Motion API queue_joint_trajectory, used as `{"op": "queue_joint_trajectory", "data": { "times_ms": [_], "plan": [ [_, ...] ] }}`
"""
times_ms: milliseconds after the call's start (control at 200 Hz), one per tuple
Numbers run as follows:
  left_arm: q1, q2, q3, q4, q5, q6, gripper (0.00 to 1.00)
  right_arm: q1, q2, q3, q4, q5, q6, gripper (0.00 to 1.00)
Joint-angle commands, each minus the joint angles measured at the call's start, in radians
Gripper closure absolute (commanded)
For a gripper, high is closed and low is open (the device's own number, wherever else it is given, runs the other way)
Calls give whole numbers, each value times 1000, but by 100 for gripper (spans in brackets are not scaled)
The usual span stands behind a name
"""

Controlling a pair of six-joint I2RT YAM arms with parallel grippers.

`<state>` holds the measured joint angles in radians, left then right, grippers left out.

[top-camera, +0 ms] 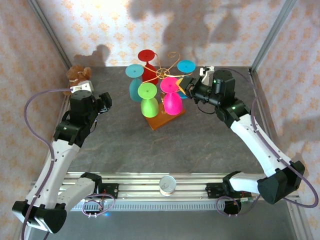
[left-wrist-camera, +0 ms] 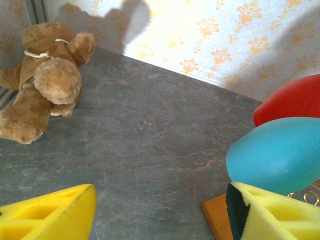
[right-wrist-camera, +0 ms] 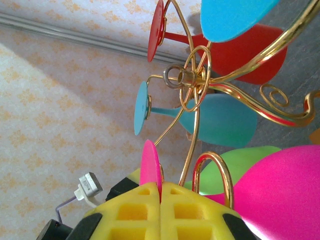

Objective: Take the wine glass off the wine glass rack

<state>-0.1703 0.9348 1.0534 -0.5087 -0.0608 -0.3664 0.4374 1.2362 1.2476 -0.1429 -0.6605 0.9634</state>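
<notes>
The wine glass rack (top-camera: 164, 73), gold wire on an orange-brown wooden base (top-camera: 162, 121), stands at the middle back of the table with several coloured glasses hanging upside down. My right gripper (top-camera: 186, 87) is at the pink wine glass (top-camera: 172, 102). In the right wrist view my right gripper (right-wrist-camera: 161, 187) is shut on the edge of the pink foot (right-wrist-camera: 151, 167), beside a gold arm loop (right-wrist-camera: 212, 172); the pink bowl (right-wrist-camera: 285, 190) hangs to the right. My left gripper (top-camera: 107, 102) is open left of the rack, its yellow fingers (left-wrist-camera: 55, 215) wide apart over bare table.
A brown teddy bear (top-camera: 76, 74) sits in the back left corner. Teal (left-wrist-camera: 277, 155) and red (left-wrist-camera: 295, 97) glass bowls hang close to my left gripper's right finger, above the base corner (left-wrist-camera: 217, 220). A green glass (top-camera: 148, 102) hangs next to the pink one. A silver round part (top-camera: 168, 185) sits on the front rail.
</notes>
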Motion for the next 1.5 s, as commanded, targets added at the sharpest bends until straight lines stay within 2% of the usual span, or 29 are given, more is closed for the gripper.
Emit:
{"op": "queue_joint_trajectory", "data": {
  "times_ms": [0,576,966,1231,1492],
  "plan": [
    [-7,-16,-10,-10,-27,12,29,4,-6,45,-1,75,-23,100],
    [-6,1,7,-9,-27,26,29,5,-88,-4,8,275,13,100],
    [-5,10,11,-8,-28,33,29,4,-101,-29,-8,341,59,100],
    [-6,13,8,-7,-32,34,29,4,-83,-61,29,330,91,100],
    [-6,7,5,-11,-31,37,29,4,-128,-86,3,377,106,100]
  ]
}}
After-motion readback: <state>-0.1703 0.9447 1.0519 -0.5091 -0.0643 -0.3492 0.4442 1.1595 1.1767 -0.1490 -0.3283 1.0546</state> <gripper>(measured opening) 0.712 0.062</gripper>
